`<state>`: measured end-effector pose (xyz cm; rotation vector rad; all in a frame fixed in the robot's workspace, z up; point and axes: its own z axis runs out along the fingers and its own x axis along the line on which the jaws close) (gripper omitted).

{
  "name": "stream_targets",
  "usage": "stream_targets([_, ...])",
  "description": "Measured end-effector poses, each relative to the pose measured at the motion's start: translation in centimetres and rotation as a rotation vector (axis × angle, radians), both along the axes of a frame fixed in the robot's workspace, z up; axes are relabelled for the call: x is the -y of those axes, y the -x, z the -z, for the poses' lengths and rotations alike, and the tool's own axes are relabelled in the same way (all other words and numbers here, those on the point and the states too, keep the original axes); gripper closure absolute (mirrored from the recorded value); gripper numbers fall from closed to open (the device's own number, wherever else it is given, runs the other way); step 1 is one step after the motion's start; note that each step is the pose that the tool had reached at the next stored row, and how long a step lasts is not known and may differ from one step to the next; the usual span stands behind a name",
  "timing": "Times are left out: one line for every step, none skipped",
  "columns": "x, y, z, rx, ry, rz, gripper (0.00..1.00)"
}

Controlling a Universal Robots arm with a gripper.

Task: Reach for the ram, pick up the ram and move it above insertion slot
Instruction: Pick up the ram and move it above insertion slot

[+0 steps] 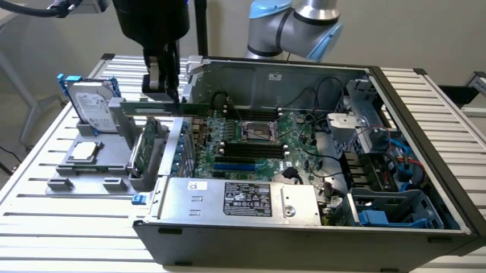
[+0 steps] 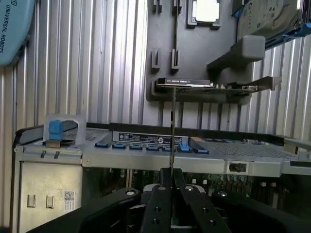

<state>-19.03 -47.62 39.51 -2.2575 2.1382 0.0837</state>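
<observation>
While the gripper [image 2: 171, 190] hangs over the edge of the open computer case [image 1: 410, 239], its fingers are pinched on the ram [image 2: 172, 128], a thin green stick seen edge-on and standing straight up from the fingertips. It looks light and stiff, though brittle. I'd judge the bare top edge the safe hold, away from chips and contacts, as it's gripped here.
</observation>
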Motion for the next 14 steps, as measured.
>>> stream_targets([-0.01, -0.4, 0.0, -0.0001, -0.0012, 0.0, 0.87])
stream_targets([-0.01, -0.9, 0.0, 0.0, -0.0024, 0.0, 0.87])
stream_targets([-0.02, -1.3, 0.01, 0.0, -0.0037, 0.0, 0.87])
stream_targets([-0.03, -1.8, 0.02, 0.0, -0.0047, 0.0, 0.87])
stream_targets([-0.05, -2.3, 0.04, -0.0001, -0.0052, 0.0, 0.87])
stream_targets([-0.06, -2.7, 0.06, -0.0002, -0.0057, 0.0, 0.87])
stream_targets([-0.09, -3.2, 0.08, -0.0002, -0.0061, 0.0, 0.87])
stream_targets([-0.12, -3.6, 0.11, -0.0001, -0.0063, 0.0, 0.87])
stream_targets([-0.16, -4.1, 0.15, -0.0002, -0.0063, 0.0, 0.87])
stream_targets([-0.22, -4.6, 0.21, -0.0002, -0.0064, 0.0, 0.87])
stream_targets([-0.29, -5.0, 0.28, -0.0002, -0.0064, 0.0, 0.87])
stream_targets([-0.38, -5.5, 0.36, -0.0002, -0.0063, 0.0, 0.87])
stream_targets([-0.51, -5.9, 0.46, -0.0002, -0.0064, 0.0, 0.87])
stream_targets([-0.66, -6.3, 0.56, -0.0002, -0.0064, 0.0, 0.87])
